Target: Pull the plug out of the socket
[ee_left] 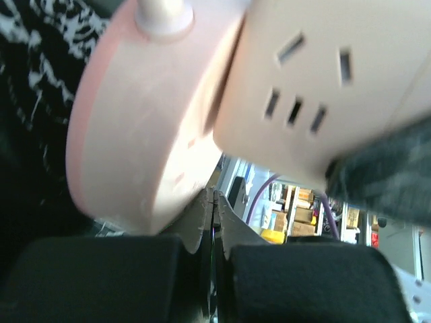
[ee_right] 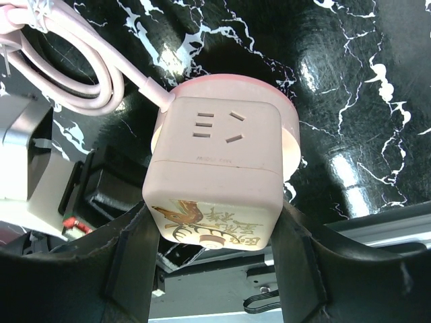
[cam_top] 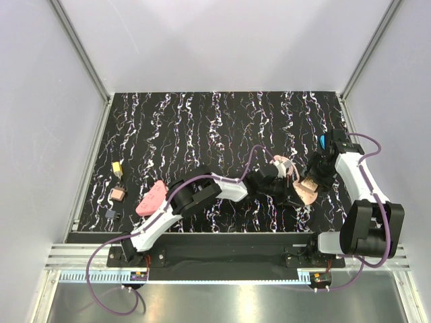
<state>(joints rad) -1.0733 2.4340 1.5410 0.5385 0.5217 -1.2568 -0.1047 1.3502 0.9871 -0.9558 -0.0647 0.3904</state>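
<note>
R hand [ee_right: 215,222] gripping cream socket block [ee_right: 219,161] by its sides, slots toward wrist cam. L hand [ee_left: 214,202] clenched tight, nothing betw. fingers [ee_left: 239,225], tips right by pink base [ee_left: 135,134].

Everything is lit brightly and evenly from above. Glare is seen on the glossy tabletop [ee_right: 350,74]. The socket [ee_left: 323,81] is rendered blurred and overexposed in the left wrist view.

In the left wrist view the socket cube [ee_left: 316,87] is blurred and cut by the top and right edges. A dark blurred shape [ee_left: 387,178] hides its lower right corner. The right wrist view's left edge crops a white block [ee_right: 20,155]. From above, the small items [cam_top: 117,194] at far left are too small to identify.
</note>
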